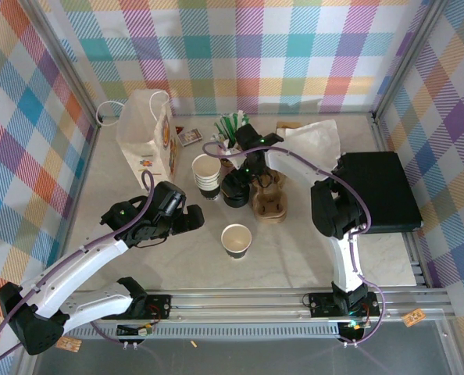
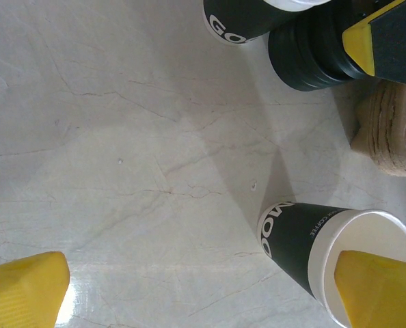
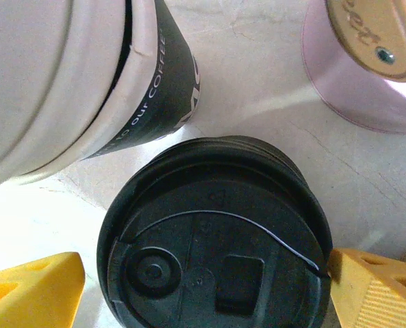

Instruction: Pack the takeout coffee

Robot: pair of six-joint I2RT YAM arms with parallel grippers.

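Coffee cup [image 1: 236, 240] stands lidless, unpacked. Right gripper [image 3: 203, 280] spreads round the lid stack [image 3: 210, 219], perhaps touching; left gripper [image 2: 201, 287] gapes.

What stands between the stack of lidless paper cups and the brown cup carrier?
The stack of black lids stands between the paper cups and the cup carrier; the top view shows it, and the left wrist view too.

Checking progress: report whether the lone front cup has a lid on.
Off. The cup stands upright, its pale inside and rim bare from above.
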